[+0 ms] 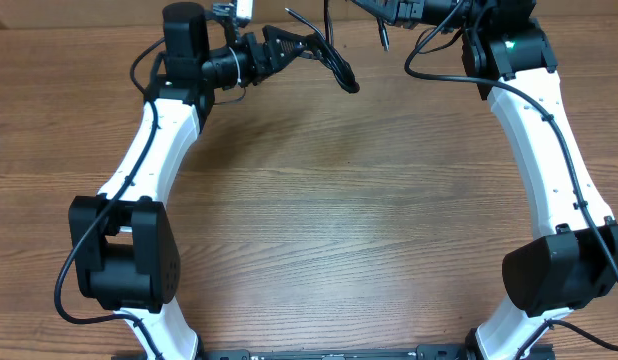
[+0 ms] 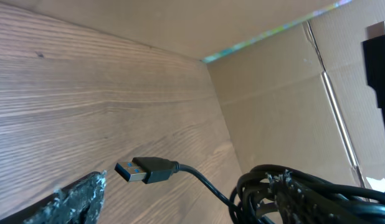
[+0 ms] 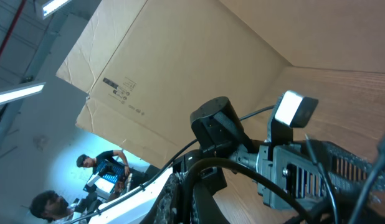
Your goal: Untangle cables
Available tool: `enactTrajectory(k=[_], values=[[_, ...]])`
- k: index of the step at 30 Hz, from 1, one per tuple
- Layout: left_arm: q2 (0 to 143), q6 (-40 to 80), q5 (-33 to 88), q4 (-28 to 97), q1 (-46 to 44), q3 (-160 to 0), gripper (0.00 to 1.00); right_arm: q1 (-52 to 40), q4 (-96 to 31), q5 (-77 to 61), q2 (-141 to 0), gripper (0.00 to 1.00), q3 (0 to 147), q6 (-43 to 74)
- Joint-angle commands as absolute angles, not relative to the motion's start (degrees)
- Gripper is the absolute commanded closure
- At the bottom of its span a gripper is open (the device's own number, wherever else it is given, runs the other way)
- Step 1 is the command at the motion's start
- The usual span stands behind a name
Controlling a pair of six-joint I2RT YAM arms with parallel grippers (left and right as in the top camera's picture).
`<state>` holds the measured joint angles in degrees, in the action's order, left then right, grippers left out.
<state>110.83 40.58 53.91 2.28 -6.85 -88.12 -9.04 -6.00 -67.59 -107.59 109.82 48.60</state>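
Observation:
The cables (image 1: 339, 72) are thin black cords bunched near the table's far edge, between the two arms. In the left wrist view they form a coil (image 2: 261, 193) that lies against the right finger (image 2: 304, 193), and a blue-tongued USB plug (image 2: 146, 170) sticks out across the gap. My left gripper (image 1: 311, 45) (image 2: 191, 183) stands wide open around them, and its left finger (image 2: 74, 199) touches nothing. My right gripper (image 1: 391, 10) (image 3: 191, 186) is at the top edge, shut on one black cord (image 3: 242, 171). A loose plug end (image 1: 384, 40) dangles below it.
A cardboard wall (image 2: 286, 93) (image 3: 180, 62) stands along the back of the wooden table (image 1: 319, 220). The left arm's wrist and camera (image 3: 292, 162) sit close in front of the right gripper. The arms' own thicker black wires (image 1: 429, 60) loop beside the wrists.

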Motion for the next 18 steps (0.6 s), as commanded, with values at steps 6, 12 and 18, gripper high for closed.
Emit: enactTrajectory(k=[6, 12, 18], values=[[110.24, 40.29, 55.64, 1.54, -8.19, -88.62, 0.43, -9.26, -5.23, -68.20, -107.50, 0.96, 110.32, 47.90], [110.24, 40.25, 56.21, 1.39, -8.03, -88.64, 0.18, -9.26, -5.23, -67.99, -107.50, 0.96, 110.32, 47.88], [110.24, 39.83, 58.37, 1.15, -6.70, -88.62, 0.00, -9.15, -5.26, -66.48, -107.50, 0.96, 110.32, 47.88]])
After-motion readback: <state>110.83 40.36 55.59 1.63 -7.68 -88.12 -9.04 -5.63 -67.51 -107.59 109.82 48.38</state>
